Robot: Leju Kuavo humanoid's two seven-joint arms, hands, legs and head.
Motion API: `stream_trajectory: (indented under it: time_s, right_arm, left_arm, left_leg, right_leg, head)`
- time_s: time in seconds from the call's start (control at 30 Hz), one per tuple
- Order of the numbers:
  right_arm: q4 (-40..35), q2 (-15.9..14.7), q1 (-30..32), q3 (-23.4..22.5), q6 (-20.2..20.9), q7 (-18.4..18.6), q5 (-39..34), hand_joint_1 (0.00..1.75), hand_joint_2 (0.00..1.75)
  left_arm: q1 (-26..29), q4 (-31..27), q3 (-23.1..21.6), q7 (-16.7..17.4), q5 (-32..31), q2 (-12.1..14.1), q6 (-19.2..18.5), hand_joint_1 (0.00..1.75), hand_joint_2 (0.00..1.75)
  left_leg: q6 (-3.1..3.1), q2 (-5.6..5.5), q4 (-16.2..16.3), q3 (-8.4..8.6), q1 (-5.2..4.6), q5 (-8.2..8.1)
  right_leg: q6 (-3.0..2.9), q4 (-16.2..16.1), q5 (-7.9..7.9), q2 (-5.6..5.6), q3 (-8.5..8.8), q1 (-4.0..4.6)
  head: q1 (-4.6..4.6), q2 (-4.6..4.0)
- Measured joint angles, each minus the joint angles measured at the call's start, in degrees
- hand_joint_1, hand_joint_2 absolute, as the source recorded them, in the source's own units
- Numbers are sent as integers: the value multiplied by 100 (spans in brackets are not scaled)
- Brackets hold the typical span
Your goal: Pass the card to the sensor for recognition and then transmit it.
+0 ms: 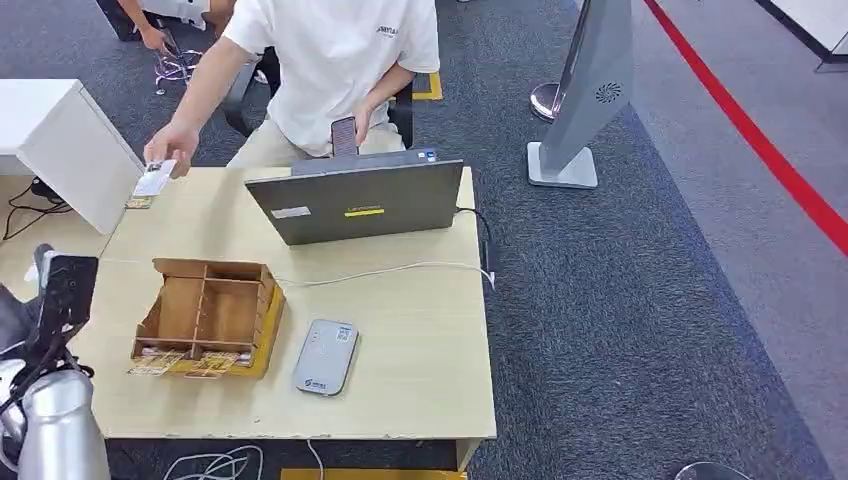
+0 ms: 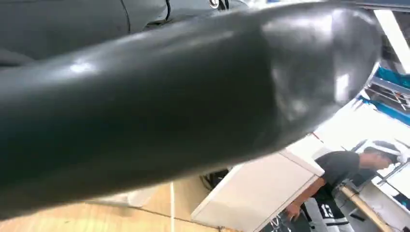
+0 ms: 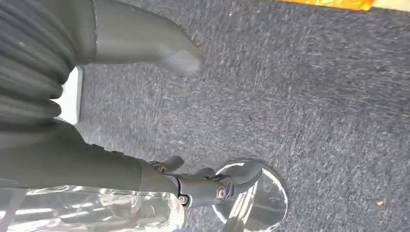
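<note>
A person in a white shirt (image 1: 335, 60) sits at the far side of the wooden table (image 1: 420, 350) and reaches out to its far left corner with one hand (image 1: 170, 145), holding a white card (image 1: 155, 178) just above the edge; I take it the card is being offered towards the robot's left side, since that is the arm raised beside the table. The grey sensor (image 1: 326, 357) lies flat near the front edge, just right of the wooden organiser box (image 1: 208, 315), probably so that a card can be tapped on it without reaching across the laptop (image 1: 358, 200). A few more cards (image 1: 185, 365) lie along the near foot of the box, likely the stock for later rounds. The left hand (image 1: 62, 300) stands dark and upright at the near left, well apart from the offered card, holding nothing that I can see, but whether its fingers are spread or curled I cannot tell from here; its wrist camera is mostly blocked by a thick dark blurred finger (image 2: 169, 111). The right hand (image 3: 145, 116) hangs over the grey carpet with its thumb (image 3: 145, 41) and darker fingers (image 3: 203, 186) apart and nothing between them. The person's head is cut off and the card's print is too small to read.
</note>
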Motion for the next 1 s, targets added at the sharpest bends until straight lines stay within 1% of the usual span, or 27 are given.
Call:
stream_trajectory:
  time_s: [0.5, 0.77, 1.0]
  right_arm:
    - [232, 55, -473, -651, 400, -660, 1499, 0, 175]
    - [406, 96, -734, -1003, 597, -1008, 2295, 0, 175]
    - [546, 109, -921, -1228, 774, -1337, 3053, 0, 175]
  left_arm:
    - [-1249, 966, -1049, 937, -1622, 820, 365, 0, 0]
    - [-1855, 1654, -1480, 1379, -2474, 1228, 625, 0, 0]
    - [-2262, 2159, -1670, 1705, -3276, 1532, 946, 0, 0]
  left_leg:
    - [1, 6, 1, -2, 1, 4]
    - [-1, 7, 1, -2, 2, 9]
    - [-3, 8, 1, -3, 5, 10]
  right_leg:
    - [-2, 4, 2, 11, -3, 1]
    - [-3, 7, 3, 11, -4, 1]
    - [-4, 9, 3, 14, -6, 4]
  head:
    - [2, 0]
    - [0, 0]
    - [4, 0]
